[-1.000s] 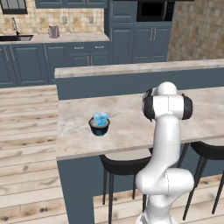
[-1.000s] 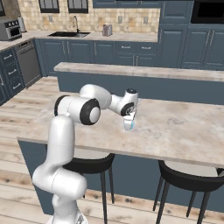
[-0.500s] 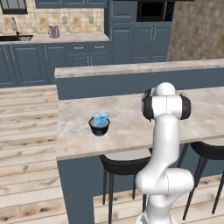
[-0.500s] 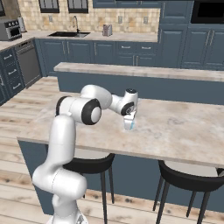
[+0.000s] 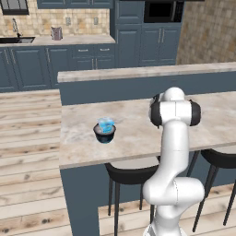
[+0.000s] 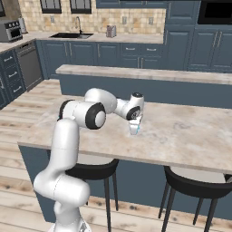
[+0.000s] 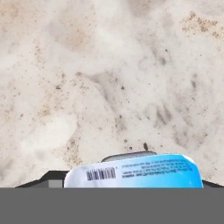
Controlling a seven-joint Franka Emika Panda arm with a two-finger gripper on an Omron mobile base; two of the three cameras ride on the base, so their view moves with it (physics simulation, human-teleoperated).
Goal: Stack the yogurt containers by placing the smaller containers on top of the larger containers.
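Marble-patterned tabletop (image 5: 138,133) of a kitchen island carries three yogurt containers, seen from both base cameras. In the left base view a squat dark tub (image 5: 104,133) stands near the island's left end with a small light-blue cup (image 5: 106,124) already resting on its pale top. Well apart from that stack, in the right base view, the white arm reaches out low over the tabletop and its end effector (image 6: 134,123) points down at a second light-blue cup (image 6: 134,130) — the cup stands upright on the stone directly beneath the hand. The hand view shows that cup's blue and white face (image 7: 133,171), barcode and fine print visible, at the bottom of the frame with bare speckled stone beyond it. Whether the fingers touch the cup cannot be told from these pictures, nor how wide they stand. Black stools (image 6: 197,186) sit under the island's near edge — dark blue cabinets (image 5: 138,37) line the far wall.
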